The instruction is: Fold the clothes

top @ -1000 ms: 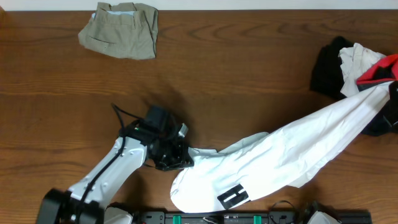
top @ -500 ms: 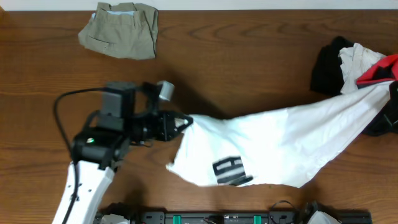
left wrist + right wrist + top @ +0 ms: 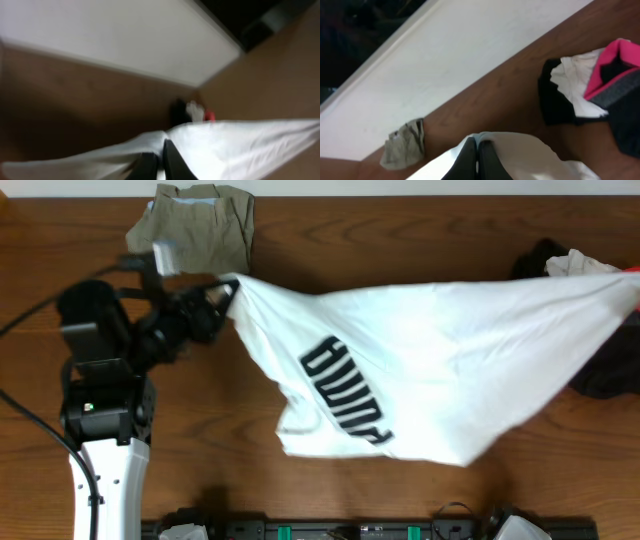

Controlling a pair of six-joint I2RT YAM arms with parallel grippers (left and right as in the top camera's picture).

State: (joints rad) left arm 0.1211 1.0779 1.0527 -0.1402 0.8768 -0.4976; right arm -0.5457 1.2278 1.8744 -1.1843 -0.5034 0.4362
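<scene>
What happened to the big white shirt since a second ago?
The left gripper, shut on the white top, swung from the near middle to the far left, lifting and stretching it wide. The right gripper pinches the other end. The khaki piece and dark pile stayed put.

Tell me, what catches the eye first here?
A big white top with black lettering hangs stretched across the middle, its left corner pinched in the left gripper. A khaki garment lies at the back left, and a dark pile sits at the right edge.
</scene>
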